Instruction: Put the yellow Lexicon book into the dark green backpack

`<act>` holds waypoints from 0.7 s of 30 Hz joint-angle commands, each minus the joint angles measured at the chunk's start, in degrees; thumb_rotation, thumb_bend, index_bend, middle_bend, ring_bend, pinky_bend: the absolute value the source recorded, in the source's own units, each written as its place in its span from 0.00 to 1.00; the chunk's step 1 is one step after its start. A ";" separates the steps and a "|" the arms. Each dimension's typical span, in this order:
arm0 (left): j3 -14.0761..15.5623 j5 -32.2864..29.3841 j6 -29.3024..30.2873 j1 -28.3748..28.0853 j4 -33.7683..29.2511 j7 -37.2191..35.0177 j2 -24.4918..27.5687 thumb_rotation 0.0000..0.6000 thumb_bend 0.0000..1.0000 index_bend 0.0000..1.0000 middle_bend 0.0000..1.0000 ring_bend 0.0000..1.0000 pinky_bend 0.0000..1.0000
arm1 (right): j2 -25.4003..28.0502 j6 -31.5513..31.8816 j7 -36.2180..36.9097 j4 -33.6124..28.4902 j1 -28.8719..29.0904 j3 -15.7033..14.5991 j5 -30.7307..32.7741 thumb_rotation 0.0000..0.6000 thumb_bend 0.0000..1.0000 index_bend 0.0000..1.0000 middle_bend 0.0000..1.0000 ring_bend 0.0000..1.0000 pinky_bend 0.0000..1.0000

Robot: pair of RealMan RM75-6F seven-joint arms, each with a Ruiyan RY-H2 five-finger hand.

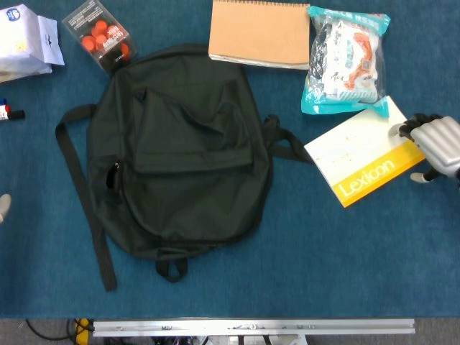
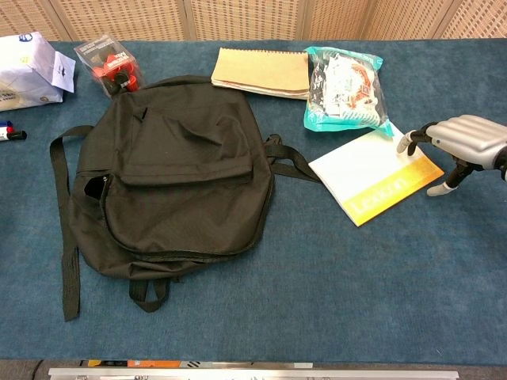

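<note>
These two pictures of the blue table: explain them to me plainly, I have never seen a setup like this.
Both come from cameras on a two-armed robot: one looks straight down from its head, one slants from its chest. The metal thing at the right edge is its right hand, fingers spread over the corner of the yellow Lexicon book; it grips nothing yet. Only a sliver that may be the left hand shows. On the table lie a dark green backpack, a brown spiral notebook and a teal snack bag.

Notebook [image 1: 260, 34], snack bag [image 1: 346, 61], ball box [image 1: 100, 36].
</note>
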 commanded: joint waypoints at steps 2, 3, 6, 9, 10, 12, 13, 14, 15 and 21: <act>0.05 -0.08 -0.25 -0.05 0.04 0.02 -0.07 0.99 0.25 0.09 0.07 0.06 0.05 | -0.76 -0.45 0.37 1.25 0.30 -0.46 0.55 1.00 0.07 0.28 0.34 0.22 0.31; 0.04 -0.08 -0.30 -0.07 0.04 0.00 -0.09 0.99 0.25 0.09 0.07 0.06 0.05 | -0.91 -0.45 0.34 1.55 0.38 -0.53 0.58 1.00 0.07 0.28 0.34 0.22 0.31; -0.02 -0.11 -0.38 -0.12 0.10 -0.09 -0.14 0.99 0.25 0.09 0.07 0.06 0.05 | -1.49 -0.14 -0.10 2.51 0.61 -0.74 0.45 1.00 0.07 0.28 0.34 0.22 0.31; -0.05 -0.10 -0.41 -0.14 0.13 -0.14 -0.19 0.99 0.25 0.09 0.07 0.06 0.05 | -2.11 0.37 -0.37 3.13 0.75 -0.87 0.34 1.00 0.07 0.28 0.34 0.22 0.31; -0.04 -0.08 -0.42 -0.14 0.08 -0.15 -0.18 0.99 0.25 0.09 0.07 0.06 0.05 | -2.34 0.65 -0.49 3.34 0.78 -0.92 0.27 1.00 0.07 0.28 0.34 0.22 0.31; -0.05 -0.16 -0.52 -0.16 0.08 -0.20 -0.17 0.99 0.25 0.09 0.07 0.06 0.05 | -2.63 1.18 -0.73 3.65 0.74 -1.01 0.14 1.00 0.08 0.28 0.34 0.22 0.31; -0.05 -0.14 -0.50 -0.15 -0.05 -0.19 -0.11 0.98 0.25 0.09 0.07 0.06 0.05 | -2.79 1.50 -0.84 3.83 0.69 -1.06 0.14 1.00 0.08 0.28 0.34 0.22 0.31; -0.05 -0.16 -0.51 -0.14 -0.14 -0.17 -0.07 0.98 0.25 0.09 0.07 0.06 0.05 | -2.88 1.71 -0.91 3.98 0.65 -1.11 0.13 1.00 0.09 0.28 0.34 0.22 0.31; -0.01 -0.25 -0.56 -0.09 0.10 -0.37 -0.11 0.98 0.25 0.09 0.07 0.06 0.05 | -2.99 1.92 -1.01 4.17 0.61 -1.19 0.12 1.00 0.10 0.28 0.34 0.22 0.31; 0.16 -0.14 -0.82 -0.07 0.27 -1.03 -0.04 0.98 0.25 0.09 0.07 0.06 0.05 | -3.53 3.18 -1.90 5.10 0.30 -1.83 -0.36 1.00 0.10 0.28 0.35 0.22 0.31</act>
